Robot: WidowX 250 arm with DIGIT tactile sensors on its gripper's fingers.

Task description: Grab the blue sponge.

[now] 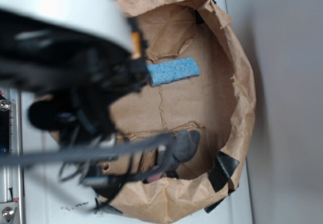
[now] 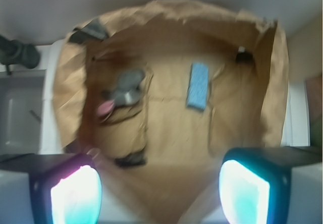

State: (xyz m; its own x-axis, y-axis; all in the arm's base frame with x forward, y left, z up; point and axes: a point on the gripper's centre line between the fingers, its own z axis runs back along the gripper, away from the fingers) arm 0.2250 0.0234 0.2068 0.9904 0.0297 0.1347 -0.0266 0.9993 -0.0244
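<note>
The blue sponge (image 1: 173,71) lies flat on the brown paper floor of a paper-lined bin, near its far side; it also shows in the wrist view (image 2: 198,86), right of centre. My gripper (image 2: 160,183) is high above the bin's near edge, open wide, with nothing between its two glowing fingers (image 2: 75,196). In the exterior view the arm (image 1: 65,57) is a large blurred mass at the left that hides the gripper's tips. The sponge is well ahead of the gripper and apart from it.
A grey and pink plush toy (image 2: 121,93) lies in the bin left of the sponge, and shows in the exterior view (image 1: 184,146). The crumpled paper wall (image 1: 242,98) rings the bin. Black tape patches (image 1: 222,169) sit on the rim.
</note>
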